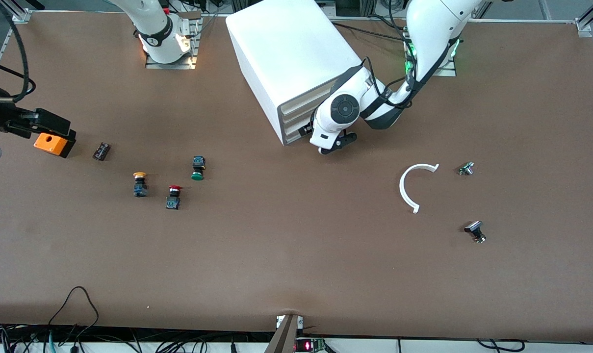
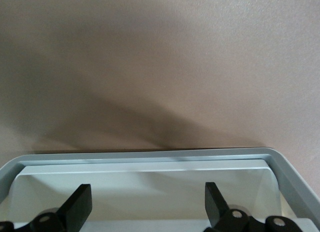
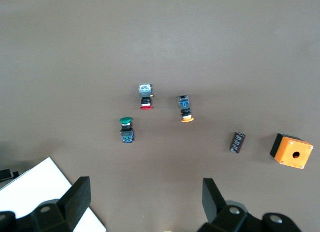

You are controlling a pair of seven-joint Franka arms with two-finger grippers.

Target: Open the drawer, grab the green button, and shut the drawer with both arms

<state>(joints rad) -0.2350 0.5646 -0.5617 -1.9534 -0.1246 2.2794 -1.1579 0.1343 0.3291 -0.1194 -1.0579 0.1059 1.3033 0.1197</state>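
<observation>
The left gripper (image 1: 331,145), fingers (image 2: 80,204) spread and empty, stood at the front of the white cabinet (image 1: 286,59), against its lowest drawer (image 2: 150,159): a light, stiff tray, likely best hooked at its lip. The green-capped button (image 1: 198,168) lay on the worktop (image 1: 296,255) toward the right arm's end: small, rigid, best pinched across its body. The right gripper (image 3: 145,204) hung high, open.
</observation>
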